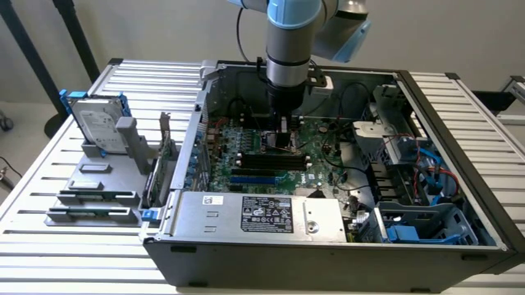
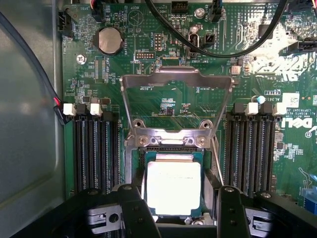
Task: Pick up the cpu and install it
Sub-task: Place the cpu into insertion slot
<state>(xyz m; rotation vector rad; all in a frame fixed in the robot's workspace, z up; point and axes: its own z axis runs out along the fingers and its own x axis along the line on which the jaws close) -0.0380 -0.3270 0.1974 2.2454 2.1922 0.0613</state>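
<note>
The open computer case [image 1: 328,261] lies on the slatted worktop [image 1: 49,246], and the arm [image 1: 289,37] reaches into it almost straight down from above, with the wrist vertical over the middle of the motherboard [image 2: 277,163]. The wrist camera looks flat onto the board, so I judge the tool is square to it and not tilted.

The step in hand looks to be the seating of the cpu [image 2: 173,186] in its socket [image 2: 168,135]. The hinged load plate [image 2: 176,78] stands up and away from the socket, so nothing covers the opening. The cpu lies inside the socket frame, its silver top plate facing up and its edges parallel to the frame, between the two banks of memory slots [image 2: 94,148].

To do this step well, I think the chip must stay level and go down without any side push, because the contacts under it bend easily. Its corners should match the frame before any weight comes on it, and the arm should keep clear of the raised plate and of the black cable that crosses the board behind it.

The fingers [image 2: 132,208] are spread wide, one on each side of the cpu. On one side a gap shows between finger and chip, so I judge that they grip nothing; whether the other finger touches the edge I cannot tell
</note>
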